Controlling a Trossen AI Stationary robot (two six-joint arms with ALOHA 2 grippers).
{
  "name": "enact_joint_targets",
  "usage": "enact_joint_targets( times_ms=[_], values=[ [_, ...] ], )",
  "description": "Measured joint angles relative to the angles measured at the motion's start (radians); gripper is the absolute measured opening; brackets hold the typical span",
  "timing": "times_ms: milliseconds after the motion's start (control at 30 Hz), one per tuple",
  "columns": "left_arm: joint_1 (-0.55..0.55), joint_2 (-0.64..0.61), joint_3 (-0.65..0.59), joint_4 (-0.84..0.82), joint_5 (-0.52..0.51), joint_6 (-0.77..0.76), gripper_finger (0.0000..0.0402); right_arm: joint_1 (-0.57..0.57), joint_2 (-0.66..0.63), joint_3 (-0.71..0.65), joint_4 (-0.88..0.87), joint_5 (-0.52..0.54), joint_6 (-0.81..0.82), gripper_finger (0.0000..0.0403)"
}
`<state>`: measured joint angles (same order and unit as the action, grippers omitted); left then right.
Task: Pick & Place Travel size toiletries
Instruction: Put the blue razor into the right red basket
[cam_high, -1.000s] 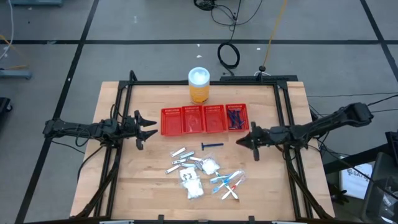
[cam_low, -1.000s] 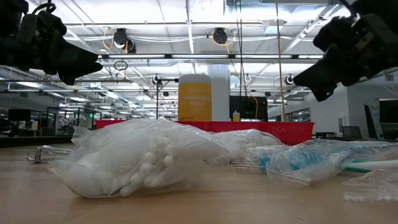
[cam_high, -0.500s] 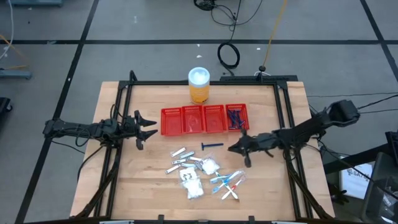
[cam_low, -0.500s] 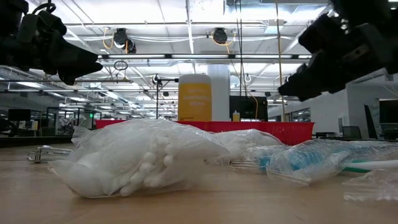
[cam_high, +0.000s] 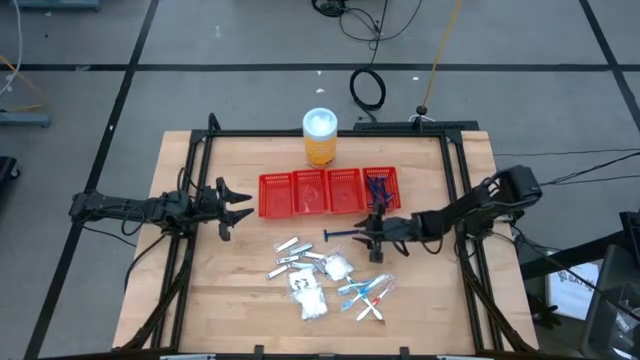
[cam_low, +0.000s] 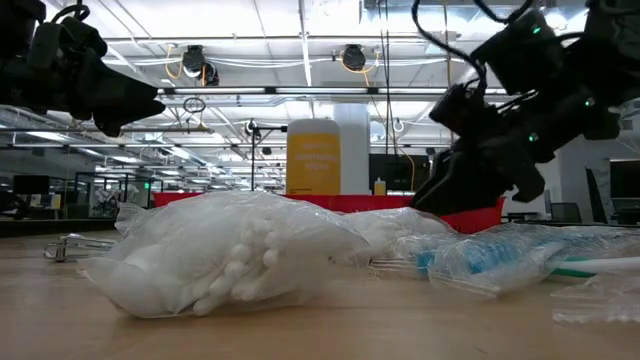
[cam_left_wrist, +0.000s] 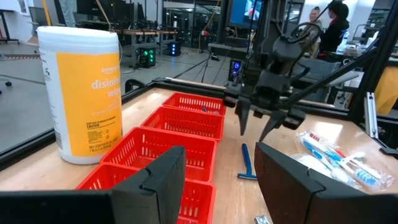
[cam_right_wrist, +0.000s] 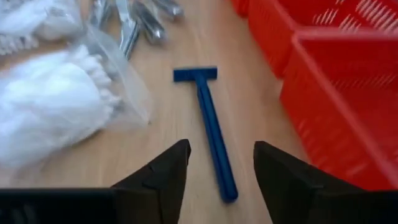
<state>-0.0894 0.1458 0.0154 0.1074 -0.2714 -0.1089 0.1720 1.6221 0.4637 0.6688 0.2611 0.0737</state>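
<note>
A dark blue razor (cam_right_wrist: 208, 127) lies flat on the wooden table just in front of the red tray (cam_high: 300, 194), head toward the table's left. My right gripper (cam_high: 373, 238) hovers open over the razor's handle end, one finger on each side, touching nothing; the left wrist view shows its fingers (cam_left_wrist: 242, 121) slanting down above the razor (cam_left_wrist: 247, 163). More razors (cam_high: 378, 188) lie in the tray's rightmost compartment. Silvery tubes (cam_high: 290, 255), white packets (cam_high: 312, 295) and wrapped sticks (cam_high: 365, 295) lie nearer the front. My left gripper (cam_high: 228, 208) waits open at the table's left.
An orange jar with a white lid (cam_high: 320, 137) stands behind the tray. A black frame (cam_high: 455, 200) runs around the table's edges. The white packets (cam_low: 220, 255) and clear-wrapped sticks (cam_low: 500, 255) crowd the near middle. Bare wood (cam_high: 230, 260) lies at the front left.
My right gripper has travelled toward the table's left edge and downward, tipping its fingers down and rolling a little, until it stands over the blue razor's handle. Its fingers, shut a second ago, have opened. The toiletries have not moved.
</note>
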Motion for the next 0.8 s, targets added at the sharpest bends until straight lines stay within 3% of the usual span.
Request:
enact_joint_targets(
  times_ms=[233, 800],
  values=[
    [0.000, 0.000, 0.000, 0.000, 0.000, 0.000, 0.0186, -0.019, 0.065, 0.000, 0.002, -0.027, 0.020, 0.0169],
    [0.000, 0.000, 0.000, 0.000, 0.000, 0.000, 0.0186, -0.024, 0.058, 0.000, -0.042, -0.032, 0.023, 0.0126]
  ],
)
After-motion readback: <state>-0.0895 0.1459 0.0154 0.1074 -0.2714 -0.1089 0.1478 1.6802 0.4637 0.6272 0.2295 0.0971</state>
